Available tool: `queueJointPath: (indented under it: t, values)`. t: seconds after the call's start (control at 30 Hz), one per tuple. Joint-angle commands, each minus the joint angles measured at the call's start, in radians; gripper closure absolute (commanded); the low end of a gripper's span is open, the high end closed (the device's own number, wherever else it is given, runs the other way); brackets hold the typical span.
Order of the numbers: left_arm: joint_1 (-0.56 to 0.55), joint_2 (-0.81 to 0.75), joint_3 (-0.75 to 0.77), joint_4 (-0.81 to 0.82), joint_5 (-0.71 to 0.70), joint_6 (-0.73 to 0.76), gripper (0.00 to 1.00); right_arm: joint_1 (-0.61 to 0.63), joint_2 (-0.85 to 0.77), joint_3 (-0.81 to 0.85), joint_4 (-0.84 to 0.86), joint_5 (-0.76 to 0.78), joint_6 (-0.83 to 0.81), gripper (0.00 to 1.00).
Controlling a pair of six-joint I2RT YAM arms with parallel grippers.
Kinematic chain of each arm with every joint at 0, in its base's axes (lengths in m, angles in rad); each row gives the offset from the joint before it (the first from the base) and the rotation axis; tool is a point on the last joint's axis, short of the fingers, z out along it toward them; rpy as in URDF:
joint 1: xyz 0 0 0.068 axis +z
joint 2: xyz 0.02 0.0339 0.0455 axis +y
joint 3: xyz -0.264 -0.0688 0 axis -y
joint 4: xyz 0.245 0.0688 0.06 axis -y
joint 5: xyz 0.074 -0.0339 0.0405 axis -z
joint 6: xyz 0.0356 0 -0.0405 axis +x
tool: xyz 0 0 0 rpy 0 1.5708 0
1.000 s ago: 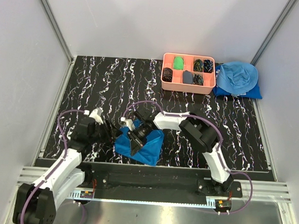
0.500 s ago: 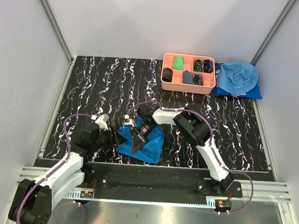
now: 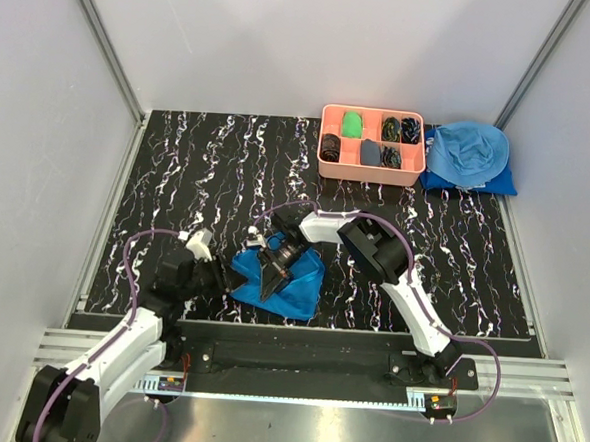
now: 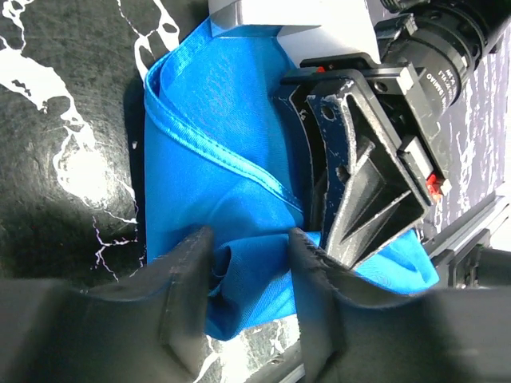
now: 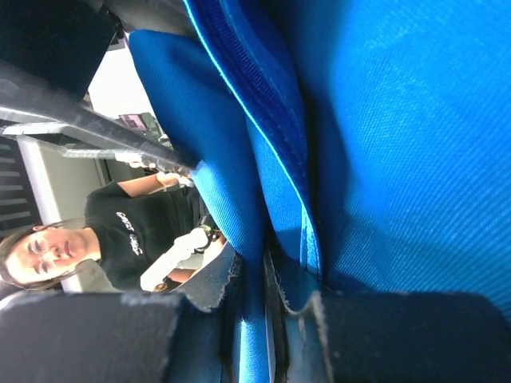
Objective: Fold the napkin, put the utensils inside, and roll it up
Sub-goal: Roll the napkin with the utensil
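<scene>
right gripper [image 5: 254, 279] clamped on napkin [image 5: 383, 120] fold; left gripper [image 4: 249, 239] apart, straddling napkin edge.

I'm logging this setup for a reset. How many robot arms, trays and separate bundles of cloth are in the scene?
White-and-black robot arms: 2, the left arm and the right arm
Salmon-pink plastic compartment tray: 1
Cloth bundles: 2, the royal-blue thin cloth napkin and the sky-blue cloth heap
Total: 5

The napkin [image 3: 301, 288] is royal blue, the counter [image 3: 198, 165] black with white marble veins, the tray [image 3: 370, 173] salmon pink, the cloth heap [image 3: 468, 151] paler sky blue, the arms [image 3: 415, 314] white and black.
</scene>
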Motion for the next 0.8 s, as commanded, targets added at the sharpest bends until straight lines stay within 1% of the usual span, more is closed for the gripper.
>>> queueJointPath:
  t: [0.0, 0.07, 0.1, 0.13, 0.17, 0.23, 0.3, 0.33, 0.43, 0.53, 0.57, 0.6, 0.63, 0.67, 0.7, 0.73, 0.77]
  values:
    - [-0.008, -0.001, -0.007, 0.001, 0.010, -0.009, 0.66, -0.024, 0.074, 0.010, 0.026, 0.178, -0.005, 0.82]
    - [-0.008, 0.025, 0.002, -0.006, 0.007, -0.012, 0.76, -0.030, 0.073, 0.010, 0.026, 0.178, -0.001, 0.82]
    - [-0.007, 0.034, 0.005, -0.028, 0.003, -0.015, 0.87, -0.031, 0.070, 0.012, 0.024, 0.178, 0.001, 0.83]
    - [-0.008, 0.051, 0.011, -0.038, -0.016, -0.018, 0.95, -0.033, 0.068, 0.012, 0.026, 0.180, 0.002, 0.82]
    - [-0.008, 0.059, 0.022, -0.052, -0.025, -0.022, 1.00, -0.038, 0.064, 0.012, 0.026, 0.178, 0.005, 0.82]
    - [-0.008, 0.077, 0.043, -0.116, -0.072, -0.029, 1.00, -0.044, 0.048, 0.012, 0.026, 0.180, 0.009, 0.78]
    - [-0.007, 0.085, 0.054, -0.149, -0.086, -0.053, 1.00, -0.051, 0.016, 0.010, 0.028, 0.178, 0.016, 0.72]
    - [-0.008, 0.097, 0.070, -0.166, -0.111, -0.061, 1.00, -0.054, 0.001, 0.010, 0.028, 0.180, 0.019, 0.63]
    - [-0.007, 0.128, 0.094, -0.209, -0.134, -0.079, 1.00, -0.070, -0.079, 0.006, 0.029, 0.201, 0.027, 0.43]
    - [-0.007, 0.157, 0.109, -0.226, -0.140, -0.084, 1.00, -0.088, -0.178, -0.005, 0.029, 0.242, 0.032, 0.37]
    - [-0.007, 0.165, 0.114, -0.233, -0.142, -0.084, 1.00, -0.090, -0.208, -0.025, 0.034, 0.267, 0.022, 0.31]
    - [-0.007, 0.169, 0.119, -0.239, -0.145, -0.084, 1.00, -0.091, -0.276, -0.042, 0.038, 0.282, 0.015, 0.29]
    - [-0.007, 0.177, 0.128, -0.247, -0.149, -0.084, 1.00, -0.091, -0.313, -0.065, 0.055, 0.331, -0.004, 0.29]
    - [-0.007, 0.177, 0.131, -0.256, -0.152, -0.087, 1.00, -0.093, -0.353, -0.126, 0.067, 0.353, -0.017, 0.27]
    - [-0.007, 0.179, 0.134, -0.261, -0.160, -0.087, 1.00, -0.091, -0.439, -0.166, 0.084, 0.376, -0.033, 0.27]
    - [-0.007, 0.173, 0.140, -0.267, -0.165, -0.090, 1.00, -0.091, -0.482, -0.210, 0.125, 0.443, -0.050, 0.26]
    - [-0.007, 0.171, 0.143, -0.279, -0.169, -0.091, 1.00, -0.091, -0.525, -0.308, 0.150, 0.468, -0.054, 0.26]
